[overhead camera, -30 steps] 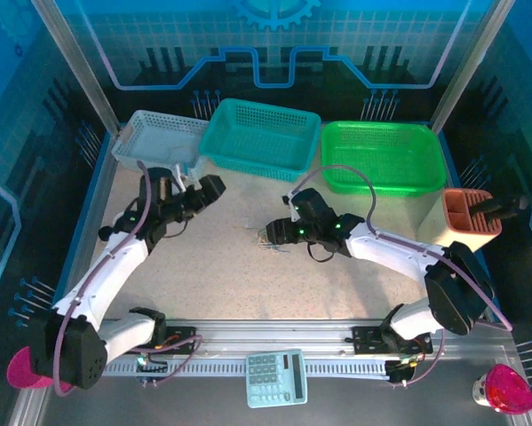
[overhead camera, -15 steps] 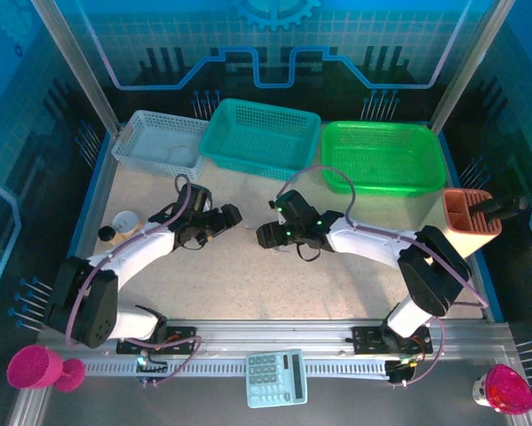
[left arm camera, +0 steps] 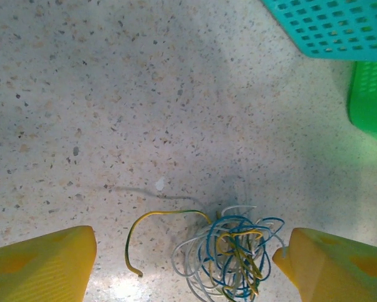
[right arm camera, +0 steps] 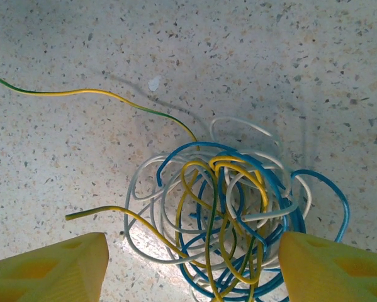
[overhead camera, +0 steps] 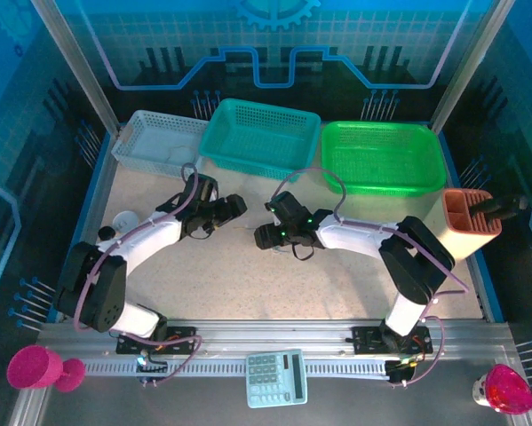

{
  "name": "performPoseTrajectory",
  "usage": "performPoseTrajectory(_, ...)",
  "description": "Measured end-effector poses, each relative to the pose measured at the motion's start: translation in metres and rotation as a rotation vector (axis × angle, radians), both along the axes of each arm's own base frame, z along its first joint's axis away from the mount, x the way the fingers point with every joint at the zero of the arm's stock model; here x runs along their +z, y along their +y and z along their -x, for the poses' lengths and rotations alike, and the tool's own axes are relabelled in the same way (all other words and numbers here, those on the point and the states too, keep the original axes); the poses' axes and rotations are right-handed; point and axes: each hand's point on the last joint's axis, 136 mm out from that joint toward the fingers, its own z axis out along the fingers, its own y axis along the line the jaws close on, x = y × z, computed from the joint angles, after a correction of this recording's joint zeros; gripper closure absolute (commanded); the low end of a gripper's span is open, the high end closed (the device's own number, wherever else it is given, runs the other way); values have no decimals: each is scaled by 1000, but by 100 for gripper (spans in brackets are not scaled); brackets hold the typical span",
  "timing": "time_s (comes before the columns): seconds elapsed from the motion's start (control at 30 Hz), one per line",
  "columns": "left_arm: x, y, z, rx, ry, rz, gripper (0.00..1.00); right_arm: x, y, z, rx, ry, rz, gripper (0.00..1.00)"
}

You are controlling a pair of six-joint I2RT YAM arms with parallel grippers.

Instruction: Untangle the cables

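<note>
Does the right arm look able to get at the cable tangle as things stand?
Probably yes. The right pincer is open, and the cables lie uncovered on the table between its fingers, with nothing in the way.

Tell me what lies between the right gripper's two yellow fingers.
The cables, a tangle of yellow, blue and white strands, lie on the table between the right gripper's open fingers, as the right wrist view shows.
</note>
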Motion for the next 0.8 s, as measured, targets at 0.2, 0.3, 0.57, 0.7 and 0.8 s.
performPoseTrajectory(0.2, -10, -9, 5, -22, 15, -13, 26, -3, 1, -2, -1, -1, -2, 33)
performPoseTrajectory(0.3, -15, -10, 8, -26, 17, -18, 29, -2, 2, -3, -1, -6, -7, 35)
performPoseTrajectory(0.57, -31, -7, 13, -21, 37, -38, 34, -2, 3, -3, -1, -5, -11, 47)
performPoseTrajectory(0.7, -35, -9, 13, -26, 39, -41, 34, -1, 3, -4, -1, -8, -14, 41)
performPoseTrajectory(0.8, -35, -11, 13, -31, 33, -38, 33, 1, 3, -3, 1, -11, -15, 33)
